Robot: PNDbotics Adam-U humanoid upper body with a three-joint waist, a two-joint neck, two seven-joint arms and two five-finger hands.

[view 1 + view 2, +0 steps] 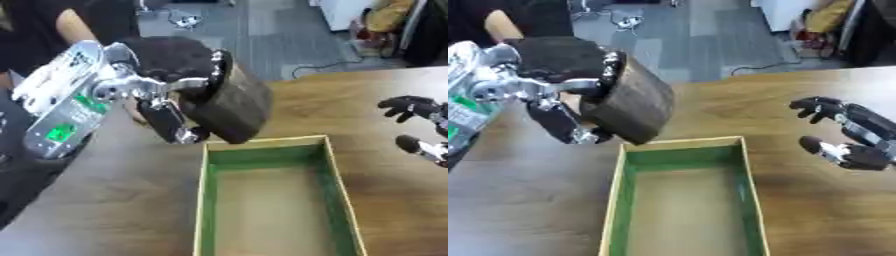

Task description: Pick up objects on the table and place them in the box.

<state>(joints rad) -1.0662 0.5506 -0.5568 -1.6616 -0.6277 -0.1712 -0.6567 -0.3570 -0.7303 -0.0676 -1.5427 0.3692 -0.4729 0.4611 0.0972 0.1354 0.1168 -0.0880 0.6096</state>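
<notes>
In the left eye view my left hand [166,95] sits at about ten o'clock from the box [206,200], fingers and thumb curled round a dark brown block [232,107], a squat chunk with a rounded top. I hold it raised and tilted, its lower corner hanging just over the box's far-left corner, so that, as I judge it, a short move toward five o'clock would bring it above the green-lined floor, which shows nothing lying in it. My wrist comes in from nine o'clock, palm turned toward the box. In the right eye view my right hand [846,135] hovers off the table [710,107] at three o'clock from the box, well apart from it, fingers spread and only slightly bent, holding nothing; I take it to be waiting out of the way. I see no other loose objects on the wood here.
</notes>
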